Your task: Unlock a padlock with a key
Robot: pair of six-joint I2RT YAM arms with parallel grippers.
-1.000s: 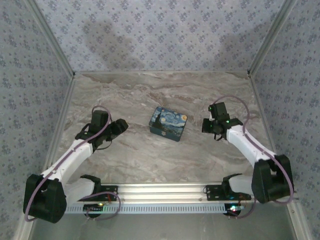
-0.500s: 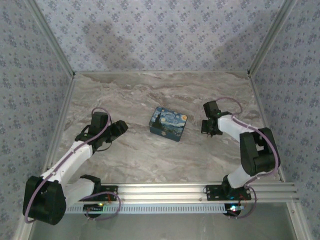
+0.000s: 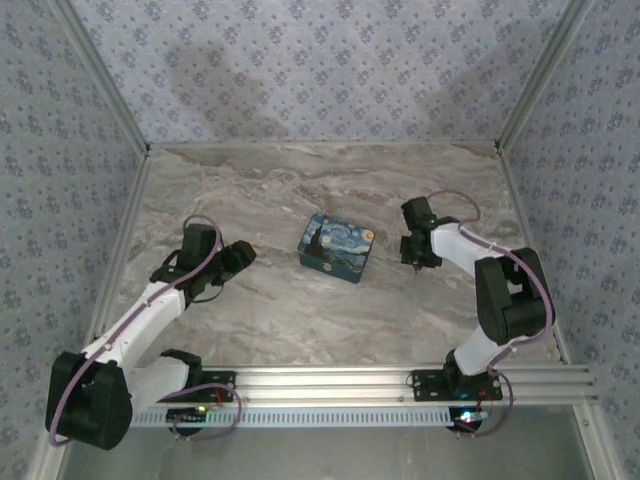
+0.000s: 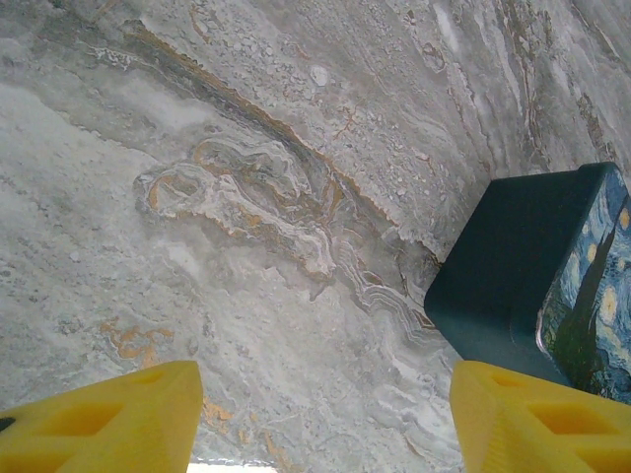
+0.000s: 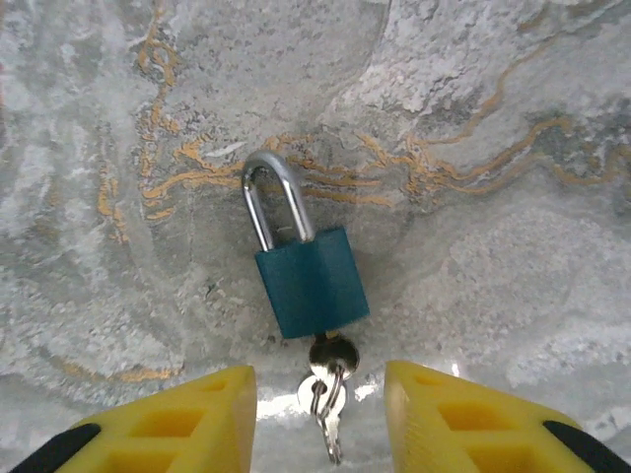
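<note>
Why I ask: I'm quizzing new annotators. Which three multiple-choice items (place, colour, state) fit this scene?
1. The padlock lies: A on the painted box; B on the table before the right gripper; C against the wall.
2. Its body is: A teal; B red; C yellow.
3. The left gripper holds its jaws: A shut, empty; B shut on the padlock; C open.
B: flat on marble ahead of those jaws. A: teal under a silver shackle. C: wide gap, nothing between.
</note>
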